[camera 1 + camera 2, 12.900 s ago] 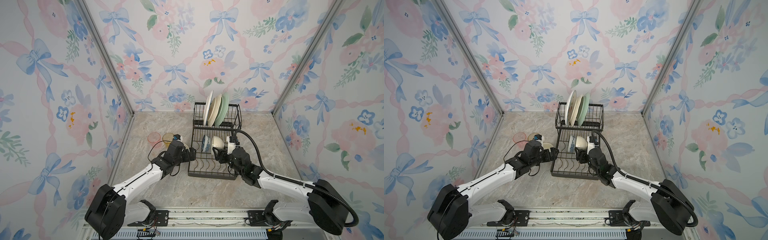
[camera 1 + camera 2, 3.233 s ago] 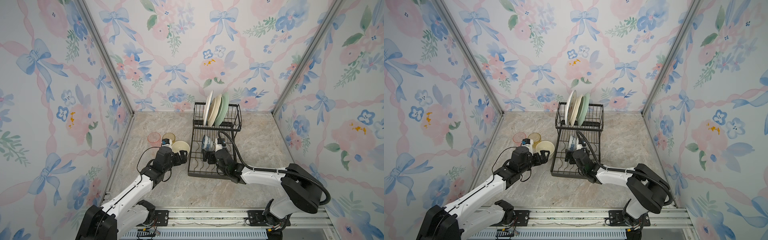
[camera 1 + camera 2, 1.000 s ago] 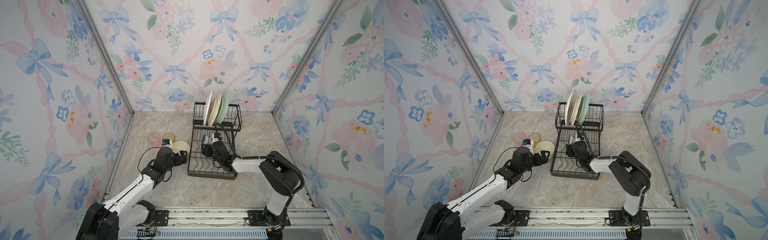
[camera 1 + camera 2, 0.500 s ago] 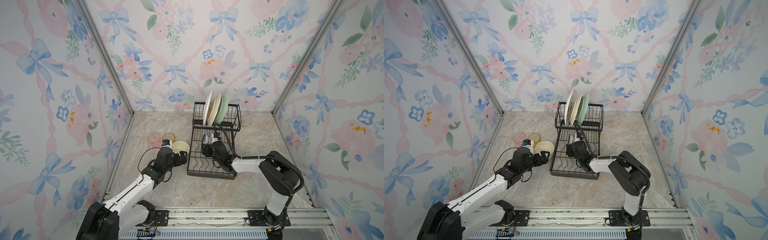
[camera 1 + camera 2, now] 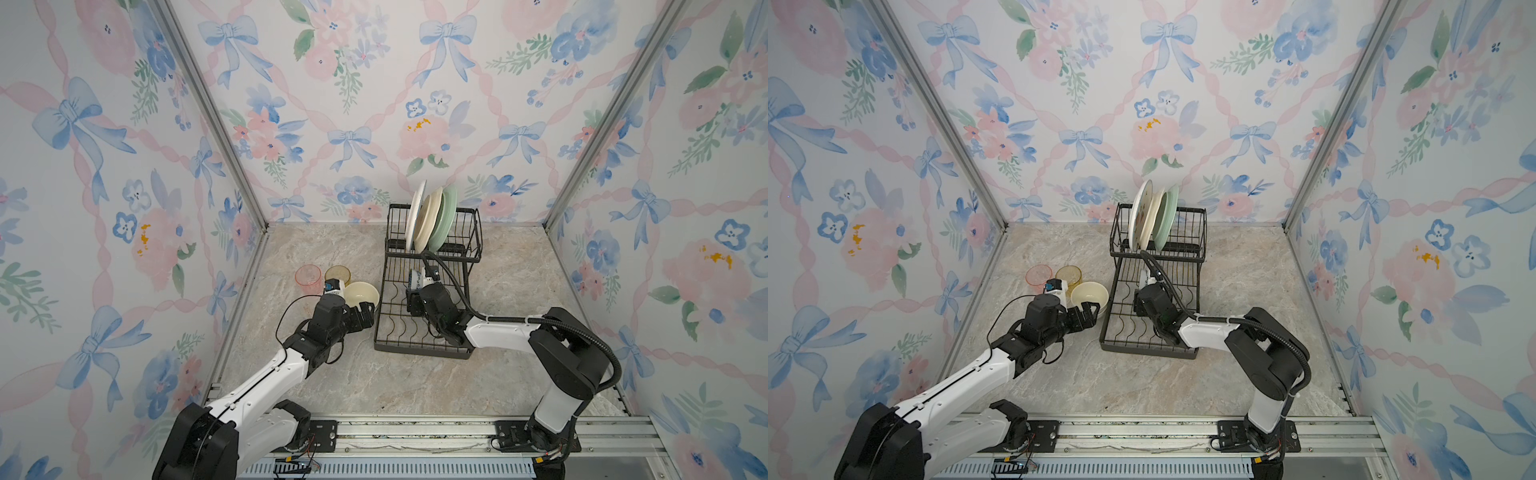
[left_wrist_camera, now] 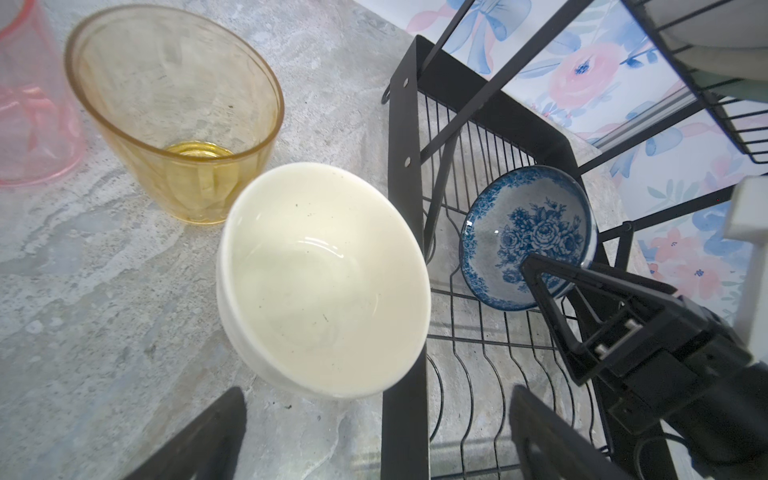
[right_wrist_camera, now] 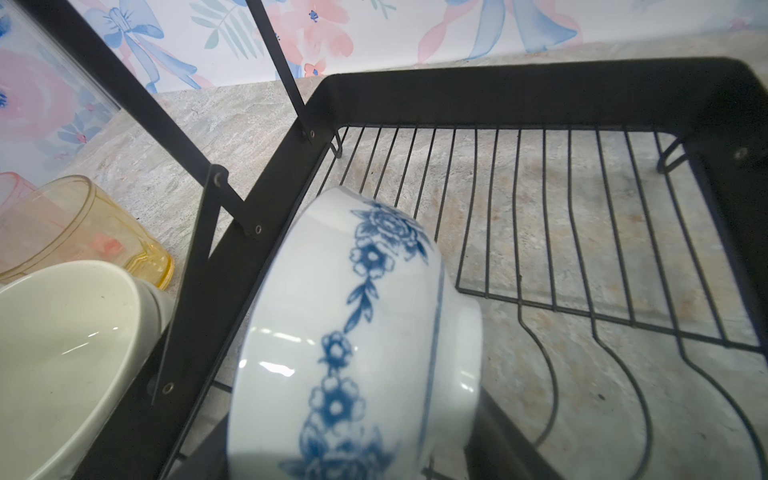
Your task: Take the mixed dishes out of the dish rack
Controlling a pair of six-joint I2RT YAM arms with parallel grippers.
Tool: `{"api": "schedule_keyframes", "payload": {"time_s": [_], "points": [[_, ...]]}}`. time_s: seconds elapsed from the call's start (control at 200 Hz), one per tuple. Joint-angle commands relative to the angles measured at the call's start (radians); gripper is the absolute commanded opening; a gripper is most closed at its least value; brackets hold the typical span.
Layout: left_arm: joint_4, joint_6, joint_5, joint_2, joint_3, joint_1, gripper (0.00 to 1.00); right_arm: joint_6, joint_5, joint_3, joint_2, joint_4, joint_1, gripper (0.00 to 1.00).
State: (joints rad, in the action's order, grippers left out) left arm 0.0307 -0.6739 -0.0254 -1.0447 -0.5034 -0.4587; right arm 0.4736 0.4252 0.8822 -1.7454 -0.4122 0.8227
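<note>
1. A blue-and-white floral porcelain bowl [image 7: 353, 332] stands tipped on its edge in the lower tray of a black wire two-tier dish rack [image 5: 422, 352]. It is close to the tray's left rim and its opening faces the left arm.
2. The right end effector [image 5: 415, 292] reaches into that tray, jaws partly apart around the bowl's rim. One finger lies across the bowl's inside and the other is hidden behind it, so I cannot tell whether it has the bowl pinched.
3. The rest of the lower tray is bare wire.
4. In the rack's raised basket three plates stand upright side by side: a white watermelon-print plate [image 5: 1139, 216], a cream plate [image 5: 430, 222] and a pale green plate [image 5: 445, 218].
5. On the grey marbled table [image 5: 415, 390], just left of the rack, stands an upright cream ceramic bowl [image 6: 324, 282], possibly nested in a second one. Beside it are a translucent yellow tumbler [image 6: 174, 116] and a translucent pink tumbler [image 6: 29, 116].
6. The left end effector [image 5: 362, 312] hovers near the cream bowl, jaws spread wide and holding nothing.
7. The job looks roughly half done. The tumblers and cream bowl are out, the patterned bowl is the step in hand, and the three plates are left.
</note>
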Motion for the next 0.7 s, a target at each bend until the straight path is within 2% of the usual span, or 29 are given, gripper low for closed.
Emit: {"api": "schedule_keyframes", "payload": {"time_s": [0.0, 0.31, 0.595, 0.695], "points": [[0.020, -0.003, -0.002, -0.007, 0.016, -0.008, 0.98, -0.012, 0.047, 0.000, 0.069, -0.011, 0.024, 0.55], [0.007, -0.001, 0.015, 0.023, 0.002, -0.025, 0.98, 0.007, 0.099, -0.061, 0.139, -0.016, 0.062, 0.54], [0.002, -0.017, 0.057, -0.025, -0.035, -0.034, 0.98, -0.002, 0.167, -0.117, 0.229, -0.015, 0.111, 0.54], [0.003, -0.042, 0.075, -0.021, -0.044, -0.035, 0.98, 0.039, 0.188, -0.149, 0.276, 0.004, 0.116, 0.51]]}}
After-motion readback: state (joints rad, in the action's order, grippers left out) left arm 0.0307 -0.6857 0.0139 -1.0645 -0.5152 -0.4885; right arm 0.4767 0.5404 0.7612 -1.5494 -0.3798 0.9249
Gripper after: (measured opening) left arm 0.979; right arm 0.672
